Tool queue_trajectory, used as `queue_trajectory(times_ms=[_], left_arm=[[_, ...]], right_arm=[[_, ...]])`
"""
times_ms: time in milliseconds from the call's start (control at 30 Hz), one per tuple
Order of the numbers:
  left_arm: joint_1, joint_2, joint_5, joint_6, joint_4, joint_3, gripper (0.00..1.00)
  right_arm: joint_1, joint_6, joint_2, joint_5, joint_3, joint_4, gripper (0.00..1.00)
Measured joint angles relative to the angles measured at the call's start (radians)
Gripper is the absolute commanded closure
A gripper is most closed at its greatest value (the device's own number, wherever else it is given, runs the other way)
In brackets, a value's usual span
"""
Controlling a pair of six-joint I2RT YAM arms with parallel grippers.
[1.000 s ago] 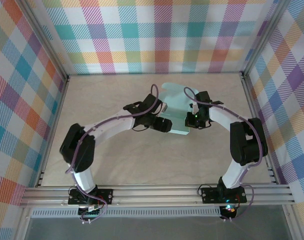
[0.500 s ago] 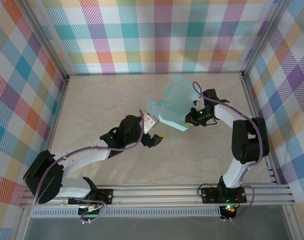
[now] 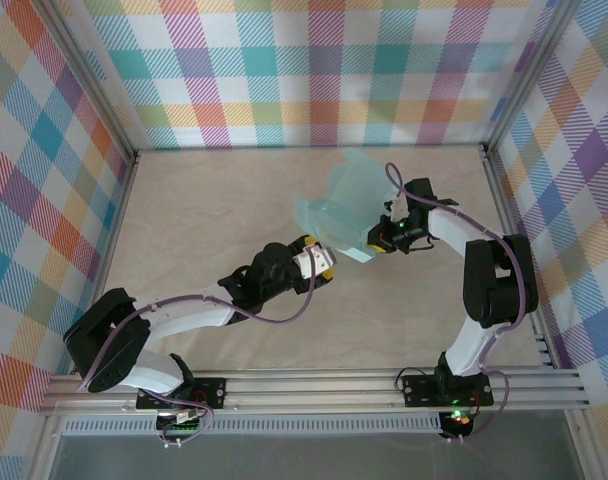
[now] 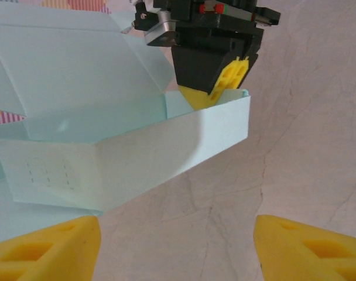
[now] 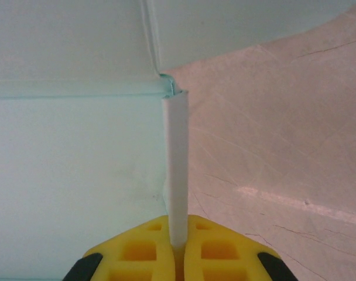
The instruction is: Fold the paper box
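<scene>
The paper box point(image 3: 346, 208) is a pale mint-green card sheet, partly folded and lifted off the table at the back centre. My right gripper point(image 3: 381, 237) is shut on its right edge; in the right wrist view the thin card wall point(image 5: 178, 170) runs straight into the closed yellow fingertips point(image 5: 147, 252). My left gripper point(image 3: 322, 264) stands open just in front of the box's near left corner, not touching it. In the left wrist view the folded wall point(image 4: 137, 158) hangs ahead, the right gripper point(image 4: 216, 88) pinches its far corner, and my own yellow fingertips point(image 4: 46, 249) stand wide apart.
The beige tabletop point(image 3: 214, 210) is ringed by plaid walls point(image 3: 314, 70) and aluminium rails point(image 3: 314, 385) at the near edge. The left arm point(image 3: 184, 315) lies low across the near left of the table.
The right gripper has lifted and tilted the box up off the table. The left arm raised its gripper a little and turned it near the box's near left corner.
</scene>
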Motion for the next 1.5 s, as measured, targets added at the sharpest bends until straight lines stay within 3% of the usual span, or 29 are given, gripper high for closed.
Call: queue_trajectory(times_ms=[167,333,467,667,933,1200,1500], left_arm=[[0.013,0.040,-0.023,-0.018,0.068,0.022,0.32],[0.026,0.089,-0.022,-0.042,0.111,0.054,0.43],[0.036,0.110,-0.019,-0.052,0.119,0.068,0.43],[0.055,0.110,0.023,-0.063,0.111,0.071,0.42],[0.071,0.111,0.074,-0.085,0.105,0.076,0.52],[0.073,0.112,0.075,-0.084,0.089,0.082,0.35],[0.073,0.096,0.065,-0.084,0.077,0.078,0.32]], right_arm=[[0.000,0.001,0.000,-0.011,-0.010,0.007,0.95],[0.000,0.004,0.000,-0.011,-0.023,0.014,0.95],[-0.006,0.003,0.000,-0.009,-0.023,0.015,0.94],[-0.006,-0.001,0.000,-0.007,-0.023,0.014,0.94],[-0.004,-0.027,0.000,-0.008,-0.023,0.000,0.94],[0.004,-0.043,0.000,-0.008,-0.023,-0.009,0.94],[0.010,-0.043,0.000,-0.016,-0.023,-0.008,0.94]])
